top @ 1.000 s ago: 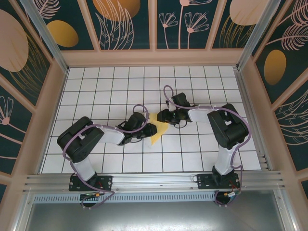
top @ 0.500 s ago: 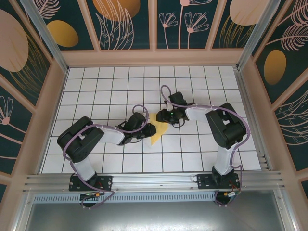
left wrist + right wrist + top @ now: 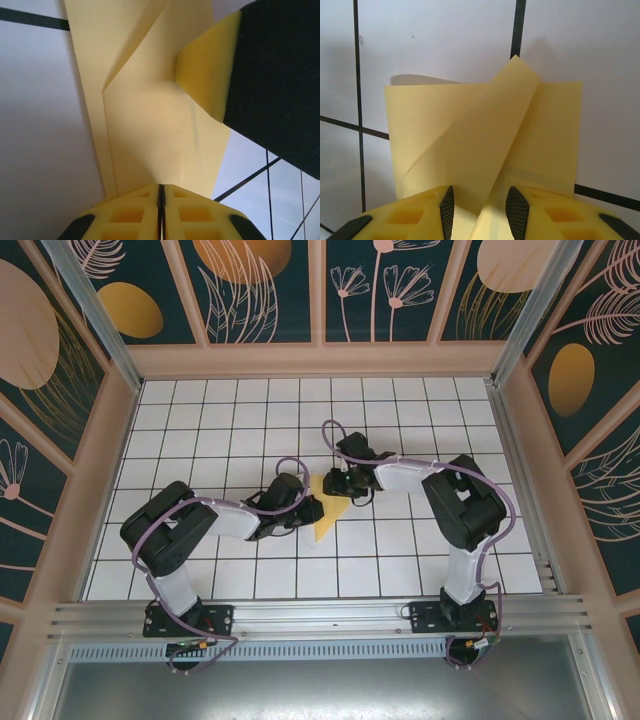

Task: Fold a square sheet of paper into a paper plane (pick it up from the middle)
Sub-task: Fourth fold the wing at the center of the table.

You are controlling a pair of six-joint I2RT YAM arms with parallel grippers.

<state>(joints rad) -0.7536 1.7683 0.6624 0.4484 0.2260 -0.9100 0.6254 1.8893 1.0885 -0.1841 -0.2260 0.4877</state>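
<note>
The square sheet of paper [image 3: 333,514], plain yellow and partly folded, lies on the white tiled floor between both arms. My left gripper [image 3: 314,508] is at its left edge. In the left wrist view the left gripper [image 3: 161,186] has its jaws shut together where the square sheet of paper [image 3: 150,125] meets them. My right gripper [image 3: 341,485] reaches in from the right side. In the right wrist view a raised flap of the paper [image 3: 485,145] stands between the jaws of the right gripper [image 3: 480,207], which are still apart. One right fingertip [image 3: 207,70] rests on the paper.
Around us is a white tiled floor [image 3: 240,430] with black grid lines, closed in by tan-framed dark walls [image 3: 320,360] at the back and sides. A metal rail [image 3: 320,615] runs along the near edge by the arm bases.
My right gripper has turned at the paper's far edge and its jaws have narrowed around the flap. The left jaws have closed; the left arm has stayed in place.
</note>
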